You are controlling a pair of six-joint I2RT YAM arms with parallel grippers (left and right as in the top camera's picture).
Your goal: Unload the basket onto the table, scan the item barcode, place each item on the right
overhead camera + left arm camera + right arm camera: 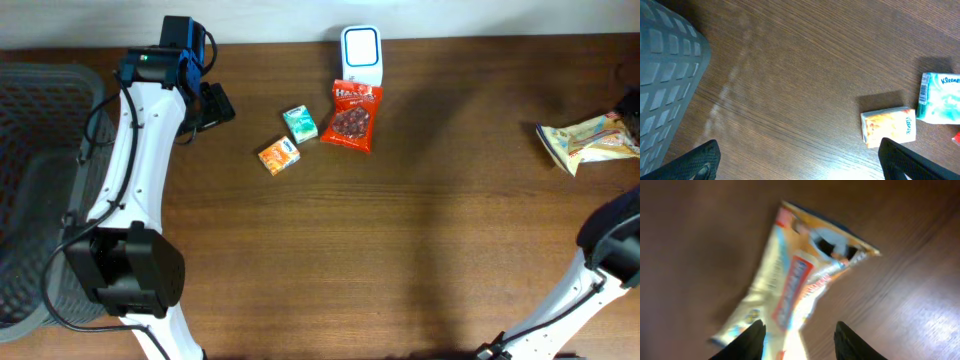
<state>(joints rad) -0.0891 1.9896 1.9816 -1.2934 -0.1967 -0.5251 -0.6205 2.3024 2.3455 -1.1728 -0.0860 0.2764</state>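
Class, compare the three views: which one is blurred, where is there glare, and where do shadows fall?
Right wrist: the snack bag is smeared by blur, and there is glare on the table at lower right. Left wrist: sharp, and the orange pack casts a dark shadow just above it in the picture. Overhead: sharp and evenly lit.

The middle and near stretch of the surface (400, 250) is bare between the left arm (135, 150) and the right arm (560, 305), so a hand could cross it from either side. At far centre a white scanner (360, 52), red snack bag (352, 115), green tissue pack (299, 123) and orange tissue pack (279, 156) crowd together with narrow gaps. A grey basket (40, 180) blocks the left edge, and a crinkled packet (588, 141) lies far right.
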